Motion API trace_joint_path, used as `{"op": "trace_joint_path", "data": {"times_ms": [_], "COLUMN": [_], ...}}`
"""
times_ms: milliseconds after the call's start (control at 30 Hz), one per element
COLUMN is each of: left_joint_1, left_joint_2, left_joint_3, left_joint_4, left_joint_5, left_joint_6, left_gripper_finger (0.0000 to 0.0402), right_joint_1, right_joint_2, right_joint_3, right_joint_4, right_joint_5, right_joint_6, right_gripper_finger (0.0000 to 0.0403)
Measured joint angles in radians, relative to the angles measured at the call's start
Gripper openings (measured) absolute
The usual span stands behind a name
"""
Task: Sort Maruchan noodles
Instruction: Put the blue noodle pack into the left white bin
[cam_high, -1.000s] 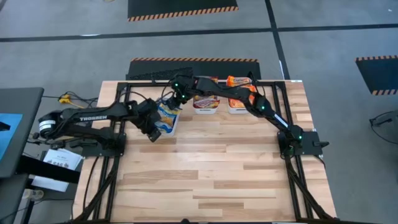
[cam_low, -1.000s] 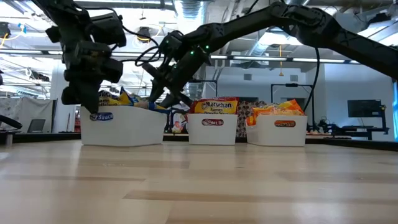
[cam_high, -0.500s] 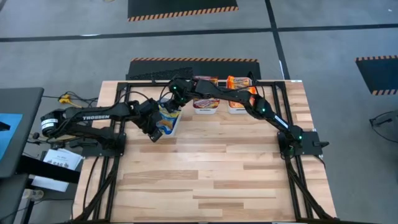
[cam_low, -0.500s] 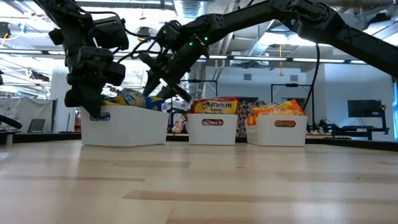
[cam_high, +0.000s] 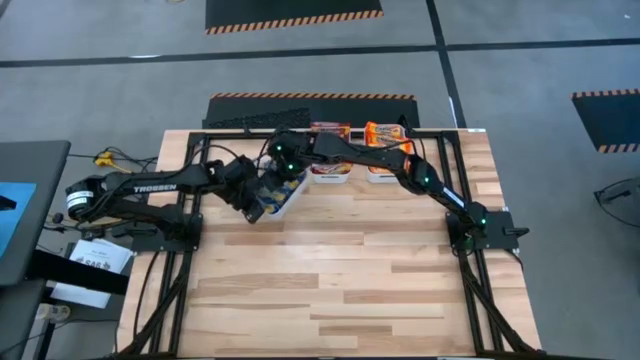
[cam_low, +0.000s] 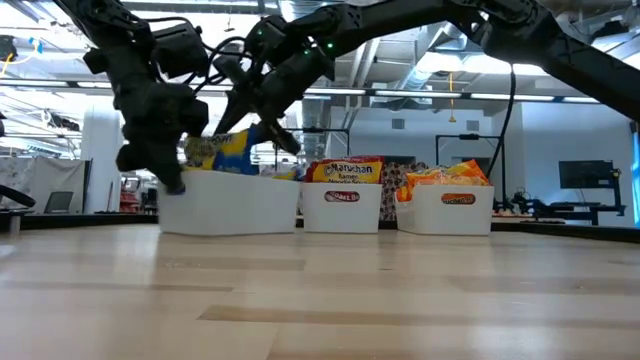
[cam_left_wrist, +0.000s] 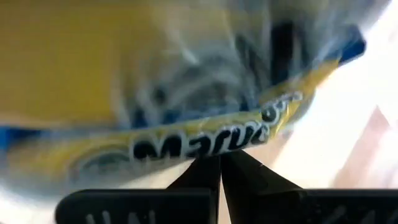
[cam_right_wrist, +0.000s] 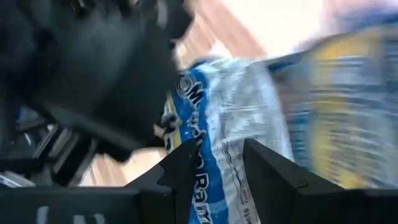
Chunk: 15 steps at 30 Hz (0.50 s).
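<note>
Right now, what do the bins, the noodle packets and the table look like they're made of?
Bins: white, smooth, likely molded plastic, with even walls and stick-on labels.
Packets: thin glossy printed plastic film; the blue one shows wrinkles and sheen.
Table: pale wood strips, butcher-block style, with visible grain, seams and a light sheen.

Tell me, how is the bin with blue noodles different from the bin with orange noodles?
The blue-noodle bin looks wider than the orange-noodle bin. The right gripper is part open at a blue packet over the blue-noodle bin, the shut left gripper beside it; no gripper is near the orange-noodle bin. Both are white with a front label.
</note>
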<state>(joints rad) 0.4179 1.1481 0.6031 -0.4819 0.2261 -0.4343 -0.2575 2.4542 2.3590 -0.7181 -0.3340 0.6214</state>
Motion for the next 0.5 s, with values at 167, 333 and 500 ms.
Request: {"op": "trace_joint_path", "data": {"times_ms": [167, 333, 500], "left_joint_1": [0.000, 0.000, 0.000], "left_joint_2": [0.000, 0.000, 0.006], "left_joint_3": [0.000, 0.001, 0.001], "left_joint_4": [0.037, 0.036, 0.011], "left_joint_5": [-0.020, -0.025, -0.031], "left_joint_6": [-0.006, -0.025, -0.035], "left_gripper_finger": [0.0001, 0.0001, 0.0001], "right_joint_1": [0.001, -0.008, -0.007], "right_joint_2": [-0.018, -0.005, 0.003], "right_joint_3": [-0.005, -0.009, -0.011], "right_joint_4": [-0.034, -0.057, -0.045], "right_joint_5": [0.010, 0.030, 0.082], "right_joint_6": [-0.043, -0.046, -0.049], "right_gripper_finger": [0.0159, 0.0159, 0.0159]}}
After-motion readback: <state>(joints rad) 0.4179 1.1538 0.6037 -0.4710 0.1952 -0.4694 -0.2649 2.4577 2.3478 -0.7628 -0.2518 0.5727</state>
